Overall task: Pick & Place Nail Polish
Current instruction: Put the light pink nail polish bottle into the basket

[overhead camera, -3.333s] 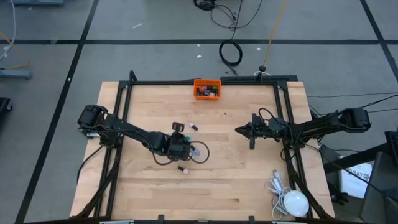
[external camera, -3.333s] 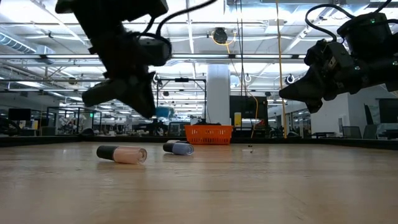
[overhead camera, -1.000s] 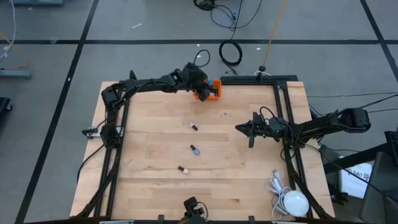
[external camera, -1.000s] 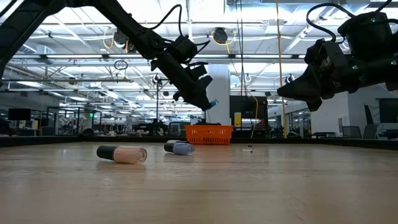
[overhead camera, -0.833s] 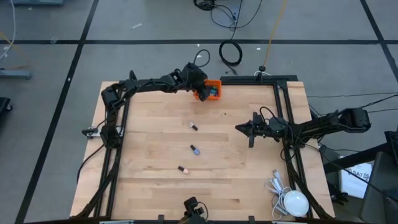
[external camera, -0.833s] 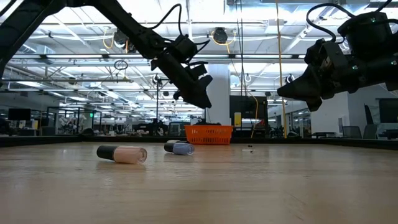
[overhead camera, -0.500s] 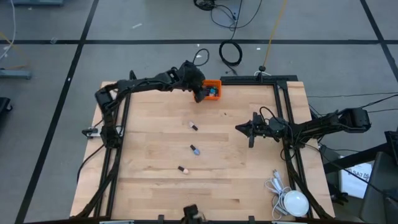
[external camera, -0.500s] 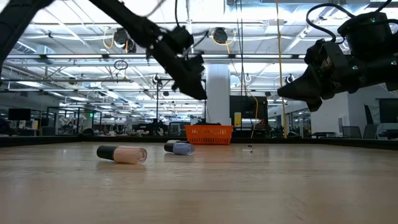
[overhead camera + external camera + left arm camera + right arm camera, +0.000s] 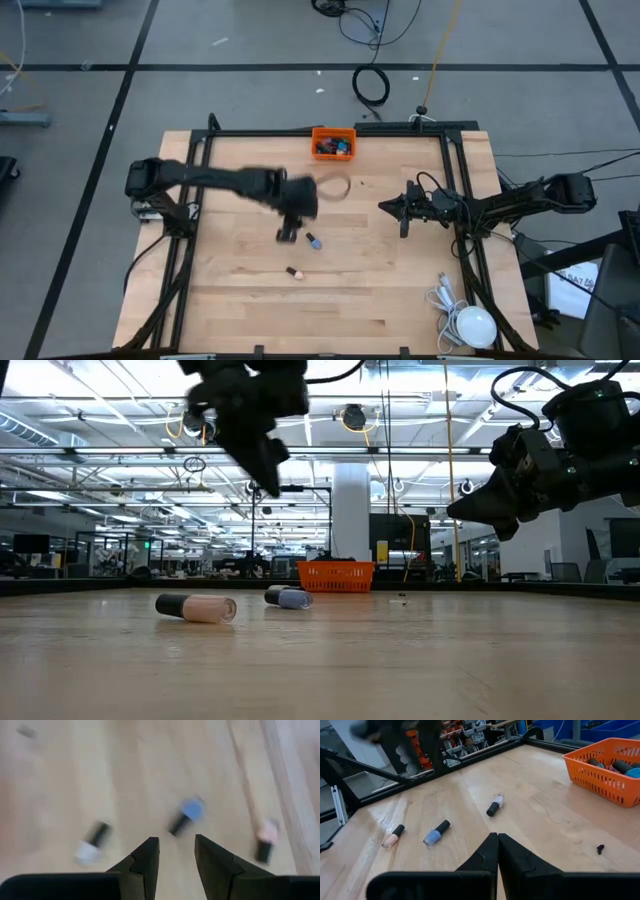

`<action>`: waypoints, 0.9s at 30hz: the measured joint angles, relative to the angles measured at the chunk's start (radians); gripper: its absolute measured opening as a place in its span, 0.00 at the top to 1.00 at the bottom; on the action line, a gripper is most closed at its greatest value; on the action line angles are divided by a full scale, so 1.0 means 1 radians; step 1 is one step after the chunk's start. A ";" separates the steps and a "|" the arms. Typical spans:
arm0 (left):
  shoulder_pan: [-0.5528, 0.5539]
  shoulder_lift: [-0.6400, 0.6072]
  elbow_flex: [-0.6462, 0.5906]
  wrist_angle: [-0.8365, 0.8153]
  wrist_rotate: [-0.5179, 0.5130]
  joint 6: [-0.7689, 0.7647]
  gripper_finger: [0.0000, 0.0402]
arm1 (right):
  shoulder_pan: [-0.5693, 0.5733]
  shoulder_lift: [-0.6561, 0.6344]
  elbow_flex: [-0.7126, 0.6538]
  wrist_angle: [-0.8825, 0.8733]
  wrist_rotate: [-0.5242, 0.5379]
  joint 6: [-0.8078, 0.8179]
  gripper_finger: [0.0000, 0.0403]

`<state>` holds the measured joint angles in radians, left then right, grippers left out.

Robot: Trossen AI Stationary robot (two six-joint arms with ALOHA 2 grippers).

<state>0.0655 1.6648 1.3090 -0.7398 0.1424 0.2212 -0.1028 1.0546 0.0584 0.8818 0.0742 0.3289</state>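
Left gripper (image 9: pixel 172 851), jaws narrowly apart and empty, hovers mid-frame over three small nail polish bottles lying on the wooden desk (image 9: pixel 230 300): blue (image 9: pixel 313 241), peach (image 9: pixel 294 271), pale (image 9: pixel 495 804). Right gripper (image 9: pixel 497 841), jaws closed, waits at right. Orange plastic bin (image 9: pixel 333 143), top centre, holds more bottles.

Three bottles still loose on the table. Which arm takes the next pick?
Left. Its open gripper hovers right over the blue bottle; the right gripper waits shut, farther off.

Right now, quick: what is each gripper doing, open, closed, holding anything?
Left gripper: open, empty, above the blue nail polish bottle lying mid-table.
Right gripper: closed, empty, hovering at the table's right side.
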 joint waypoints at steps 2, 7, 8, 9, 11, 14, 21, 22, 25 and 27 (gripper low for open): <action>-0.073 0.000 -0.040 -0.031 -0.045 -0.052 0.70 | 0.000 0.000 0.000 -0.002 0.000 0.000 1.00; -0.251 0.000 -0.130 -0.046 -0.090 -0.177 0.70 | 0.000 0.000 0.000 -0.004 0.000 0.000 1.00; -0.281 -0.001 -0.146 -0.033 -0.088 -0.193 0.70 | 0.000 0.000 0.000 -0.004 0.000 0.000 1.00; -0.309 -0.002 -0.163 -0.009 -0.088 -0.207 0.70 | 0.000 0.000 0.000 -0.004 0.000 0.000 1.00; -0.352 -0.002 -0.202 0.051 -0.096 -0.228 0.70 | 0.000 0.000 0.000 -0.004 0.001 0.000 1.00; -0.400 -0.002 -0.251 0.126 -0.100 -0.226 0.70 | 0.000 0.000 0.000 -0.004 0.001 0.000 1.00; -0.449 -0.002 -0.276 0.181 -0.144 -0.214 0.70 | 0.000 0.000 0.000 -0.002 0.002 0.000 1.00; -0.451 0.002 -0.276 0.192 -0.174 -0.228 0.70 | 0.000 0.000 0.000 0.001 0.002 0.000 1.00; -0.454 0.024 -0.276 0.227 -0.216 -0.251 0.70 | 0.000 0.000 0.000 0.005 0.002 0.000 1.00; -0.454 0.041 -0.276 0.233 -0.216 -0.248 0.70 | 0.000 0.000 0.000 0.004 0.001 0.001 1.00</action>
<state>-0.3882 1.7057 1.0328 -0.5066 -0.0740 -0.0269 -0.1028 1.0546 0.0583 0.8862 0.0753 0.3300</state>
